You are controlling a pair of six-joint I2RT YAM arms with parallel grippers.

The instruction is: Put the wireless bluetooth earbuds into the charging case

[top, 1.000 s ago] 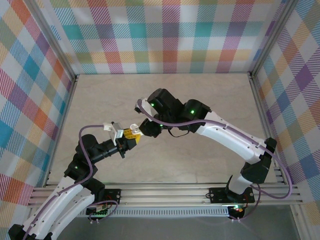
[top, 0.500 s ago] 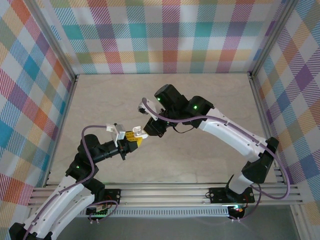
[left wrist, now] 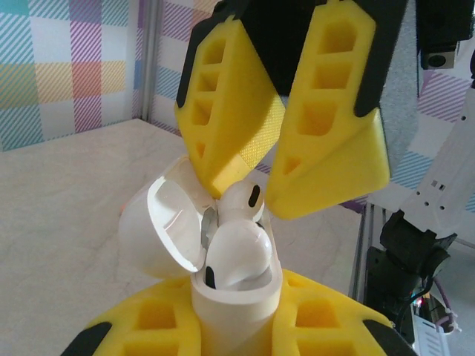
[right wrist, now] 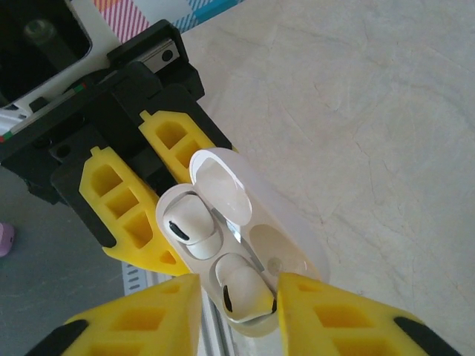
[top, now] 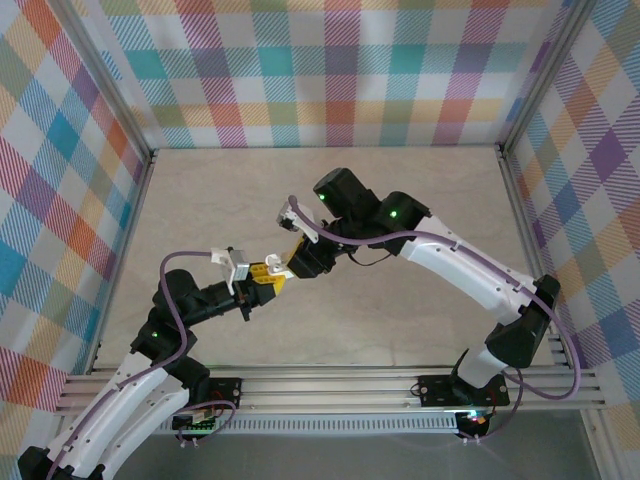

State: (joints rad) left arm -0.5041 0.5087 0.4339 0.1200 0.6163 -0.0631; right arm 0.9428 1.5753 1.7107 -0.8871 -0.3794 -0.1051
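Observation:
My left gripper [left wrist: 236, 320] is shut on the lower body of a white charging case [left wrist: 236, 308], holding it upright above the table with its lid [left wrist: 159, 230] swung open. One white earbud [left wrist: 239, 252] sits in its socket. A second white earbud [left wrist: 243, 200] stands in the other socket, slightly higher, between the yellow fingers of my right gripper [left wrist: 256, 191]. In the right wrist view the case [right wrist: 293, 256] shows both earbuds [right wrist: 191, 222], and my right gripper [right wrist: 237, 297] is open, one finger standing clear of the nearer bud [right wrist: 246, 293]. From above, the two grippers meet [top: 275, 268].
The pale marble-look table [top: 420, 200] is enclosed by checked walls and metal rails [top: 330, 385] along the near edge. The left arm's purple cable [top: 175, 270] loops beside its wrist. The right arm [top: 450, 260] arcs across the middle.
Both grippers shifted slightly toward the near side. The right gripper's jaws have spread apart around the second earbud, which now stands in the case.

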